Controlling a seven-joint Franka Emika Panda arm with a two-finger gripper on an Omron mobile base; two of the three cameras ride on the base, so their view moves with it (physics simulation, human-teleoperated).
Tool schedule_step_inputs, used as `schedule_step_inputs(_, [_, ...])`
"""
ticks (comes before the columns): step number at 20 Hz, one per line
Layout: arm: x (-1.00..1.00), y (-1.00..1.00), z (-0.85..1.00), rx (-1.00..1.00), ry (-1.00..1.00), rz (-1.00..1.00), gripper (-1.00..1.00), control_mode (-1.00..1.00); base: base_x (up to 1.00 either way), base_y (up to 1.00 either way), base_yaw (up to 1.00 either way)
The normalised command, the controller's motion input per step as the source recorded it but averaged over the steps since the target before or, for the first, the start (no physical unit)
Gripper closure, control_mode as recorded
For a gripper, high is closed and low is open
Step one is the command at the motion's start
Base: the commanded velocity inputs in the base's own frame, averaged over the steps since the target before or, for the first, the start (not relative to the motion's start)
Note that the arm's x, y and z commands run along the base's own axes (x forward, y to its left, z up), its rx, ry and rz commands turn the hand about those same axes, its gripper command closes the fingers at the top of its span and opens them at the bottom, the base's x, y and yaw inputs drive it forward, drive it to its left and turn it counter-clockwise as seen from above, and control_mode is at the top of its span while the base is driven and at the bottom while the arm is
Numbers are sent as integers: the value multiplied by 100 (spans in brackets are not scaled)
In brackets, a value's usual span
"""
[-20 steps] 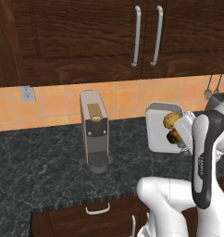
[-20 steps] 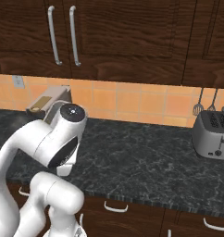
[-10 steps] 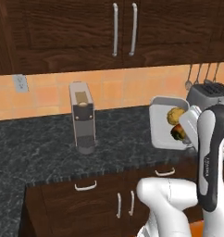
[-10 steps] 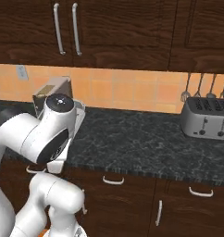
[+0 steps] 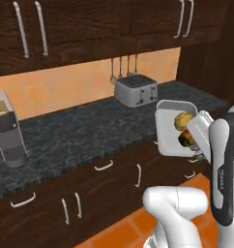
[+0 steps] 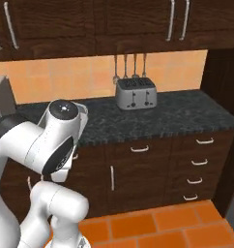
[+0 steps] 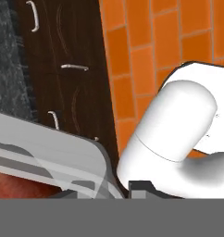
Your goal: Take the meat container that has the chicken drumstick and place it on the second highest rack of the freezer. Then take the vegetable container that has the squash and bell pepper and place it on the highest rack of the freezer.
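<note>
Item: shallow grey-white rectangular vegetable container with rounded corners, rigid, apparently thin-walled plastic. It is carried in the air in front of the dark wood lower cabinets, at 3 o'clock in the left base view, held roughly level so that its open face is turned upward.

Contents: a bumpy yellow squash at the upper side, and a red-orange bell pepper with some green just below it, both lying against the tray floor near the gripped rim.

Hold: the two-finger gripper is pinched onto the container's rim at its 3 o'clock edge; in the hand view the grey wall is seen directly ahead of the fingertips.

Handling, as judged: the tray is taken to be light and stiff, its walls smooth and possibly slippery. The vegetables are loose and could roll or spill if tilted; keeping the tray level is advised. A single-edge grip leaves the far side unsupported, so slow carriage is suggested.

Surroundings: grey steel toaster on the black speckled counter.
</note>
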Motion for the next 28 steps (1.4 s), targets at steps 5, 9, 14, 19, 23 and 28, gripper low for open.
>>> schedule_step_inputs(5, [0,0,0,0,0,0,100,100,-14,-33,-85])
schedule_step_inputs(9, [0,0,0,0,0,0,100,100,-1,-37,-86])
schedule_step_inputs(14, [0,0,0,0,0,0,100,100,0,-41,-83])
schedule_step_inputs(19, [0,0,0,0,0,0,100,100,37,-49,-31])
schedule_step_inputs(23, [0,0,0,0,0,0,100,100,99,-46,-5])
schedule_step_inputs(28, [0,0,0,0,0,0,100,100,99,-49,-9])
